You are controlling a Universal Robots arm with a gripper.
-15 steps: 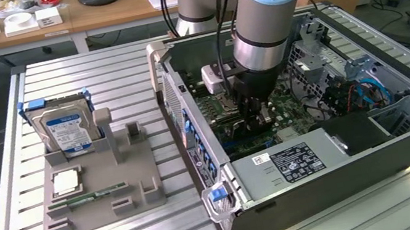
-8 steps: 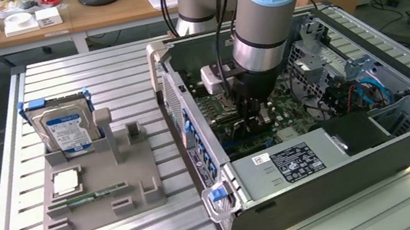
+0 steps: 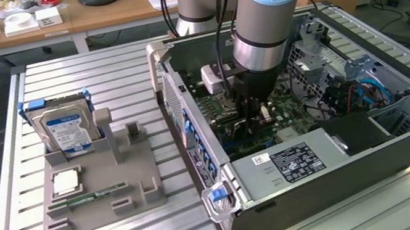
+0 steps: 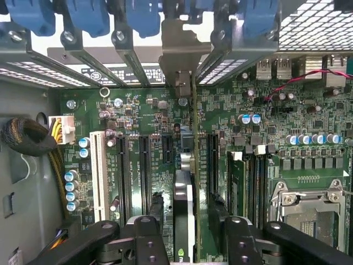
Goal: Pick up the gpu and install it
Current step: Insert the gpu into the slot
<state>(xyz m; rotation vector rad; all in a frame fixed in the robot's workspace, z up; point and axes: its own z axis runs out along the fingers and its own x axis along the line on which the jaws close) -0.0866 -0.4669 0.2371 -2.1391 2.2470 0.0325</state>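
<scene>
Two black fingers (image 4: 157, 221) of my gripper (image 4: 187, 223) stand parted on either side of the one gpu (image 4: 182, 190), not clearly pressing it. I see the thin, black-shrouded card edge-on, upright in a slot on the green motherboard (image 4: 276, 127), its silver bracket (image 4: 179, 55) among the metal rear slots. At the exterior view's left, one grey plastic tray (image 3: 98, 195) holds one silver hard drive (image 3: 65, 129).

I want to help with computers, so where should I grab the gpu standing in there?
Probably pinch the gpu's two flat faces near its upper long edge, coming straight down through the case's open side. It stands on its thin edge on the motherboard, with its silver bracket at the case's rear slots, so that edge looks easiest to reach.
</scene>
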